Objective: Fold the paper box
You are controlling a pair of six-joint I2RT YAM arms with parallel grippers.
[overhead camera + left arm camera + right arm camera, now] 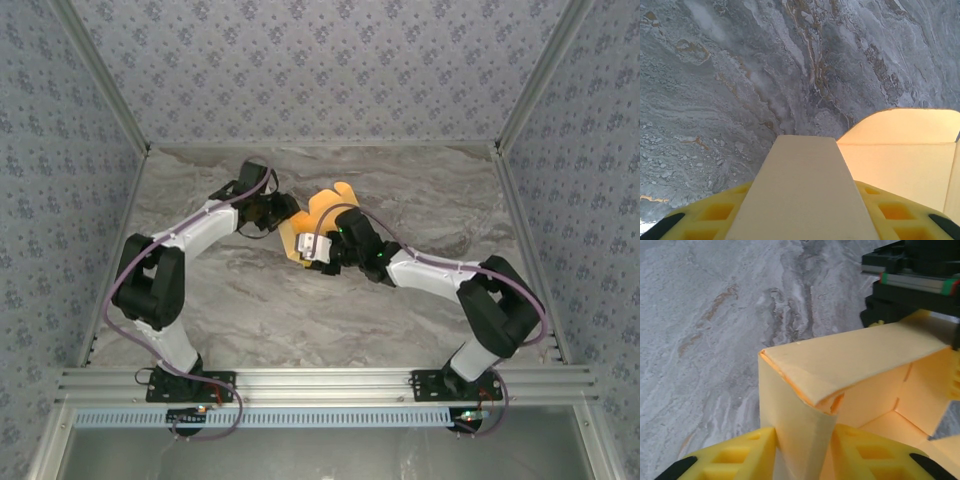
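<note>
Right fingers (730, 457) pinch a folded wall of the paper box (865, 355) — left fingers (715, 215) clamp its far flap — marble table (700, 315) beneath.

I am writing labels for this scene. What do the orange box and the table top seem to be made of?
Paper box: thin matte card, judging by crisp creases and thin edges. Table top: grey veined marble look, dull finish; possibly only a printed sheet.
</note>
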